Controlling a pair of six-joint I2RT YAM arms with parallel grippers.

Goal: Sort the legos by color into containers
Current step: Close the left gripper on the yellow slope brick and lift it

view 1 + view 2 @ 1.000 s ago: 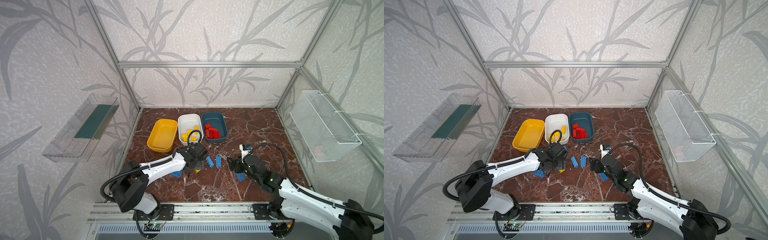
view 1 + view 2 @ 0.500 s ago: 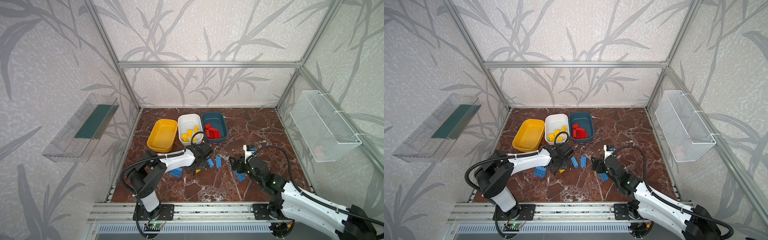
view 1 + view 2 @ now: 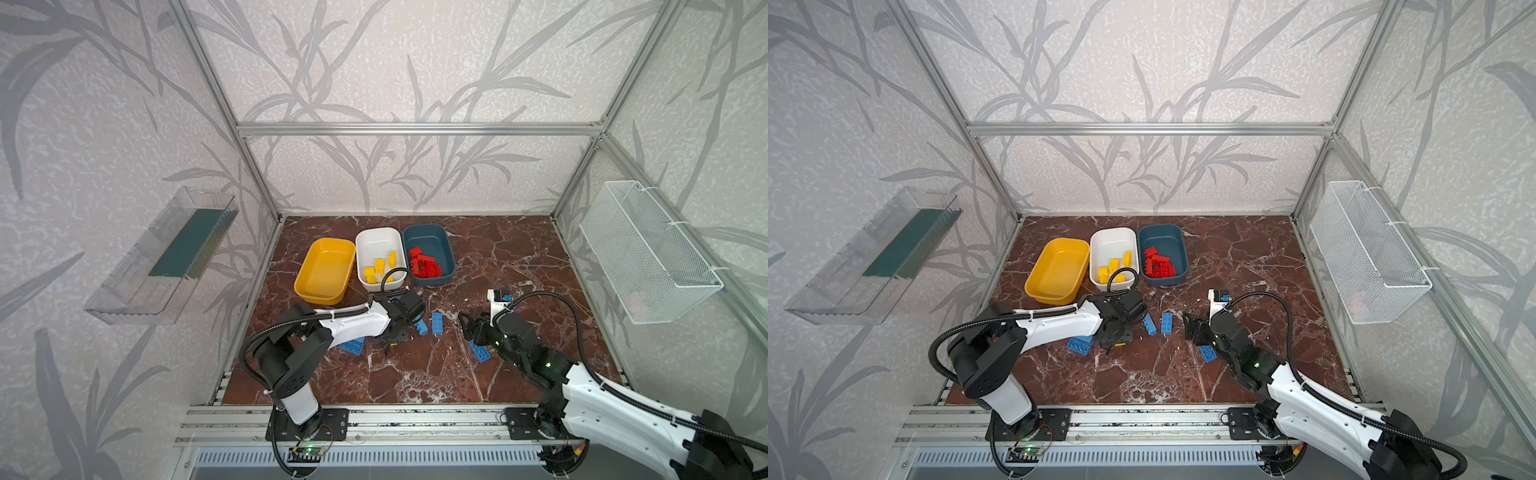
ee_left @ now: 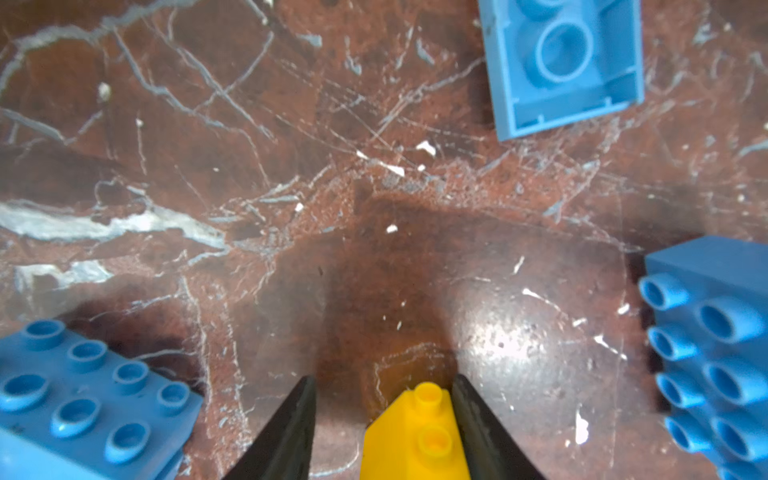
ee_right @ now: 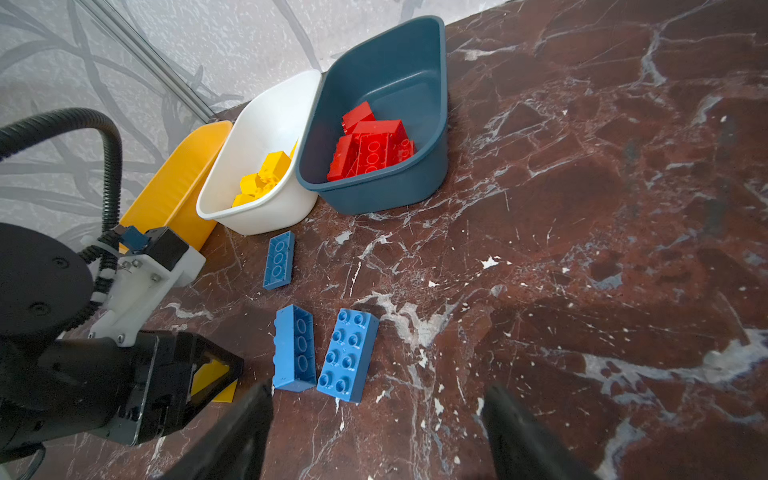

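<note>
My left gripper (image 4: 382, 378) is low over the marble floor with its jaws around a yellow wedge lego (image 4: 415, 440). One finger touches the lego and a gap shows at the other. In both top views the left gripper (image 3: 390, 338) (image 3: 1117, 338) is in front of the white container (image 3: 361, 241). Blue legos (image 3: 437, 323) (image 3: 353, 346) (image 3: 479, 352) lie around it. The white container holds yellow legos (image 3: 378, 268), the teal container (image 3: 446, 249) holds red legos (image 3: 424, 264), and the yellow container (image 3: 305, 286) holds none. My right gripper (image 3: 467, 322) (image 5: 378, 388) hovers open and holds nothing, near two blue legos (image 5: 294, 348) (image 5: 347, 354).
A clear tray (image 3: 166, 257) hangs on the left wall and a white wire basket (image 3: 648, 253) on the right wall. An aluminium rail (image 3: 374, 415) runs along the front edge. One more blue lego (image 5: 279, 260) lies in front of the white container.
The left gripper's jaws have narrowed around the yellow wedge lego while it came down. The right gripper has hardly moved and stays as wide as before.
</note>
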